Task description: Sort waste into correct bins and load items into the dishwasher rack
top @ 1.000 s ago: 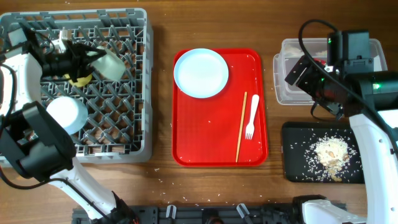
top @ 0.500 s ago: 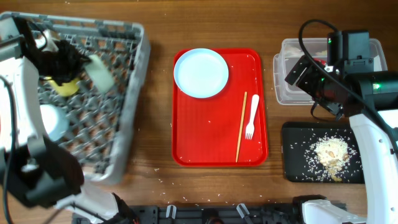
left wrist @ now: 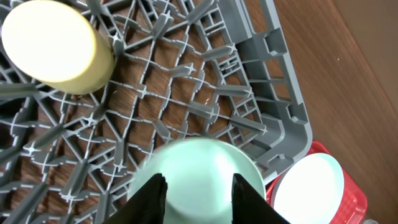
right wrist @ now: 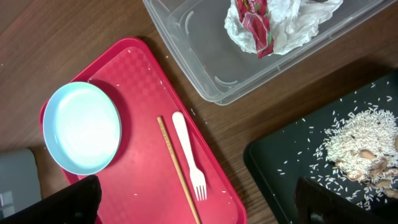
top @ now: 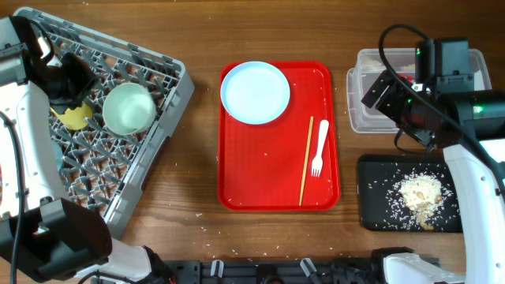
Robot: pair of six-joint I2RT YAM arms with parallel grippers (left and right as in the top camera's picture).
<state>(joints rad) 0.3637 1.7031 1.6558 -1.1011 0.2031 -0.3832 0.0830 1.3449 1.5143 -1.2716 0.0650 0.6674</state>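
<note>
Mint bowl [left wrist: 199,168] under narrowly parted left fingers [left wrist: 149,202] — grip unclear | right gripper [right wrist: 199,203] wide, empty | wrapper [right wrist: 256,25] clearest right-wrist

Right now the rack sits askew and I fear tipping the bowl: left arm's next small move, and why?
Probably spread the left jaws and lift straight up: the mint green bowl rests in the dishwasher rack beside the yellow cup.

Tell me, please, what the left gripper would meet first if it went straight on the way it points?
The mint green bowl, standing in the grey dishwasher rack just past the fingers of the left gripper; it may be touching them, as depth is unclear.
</note>
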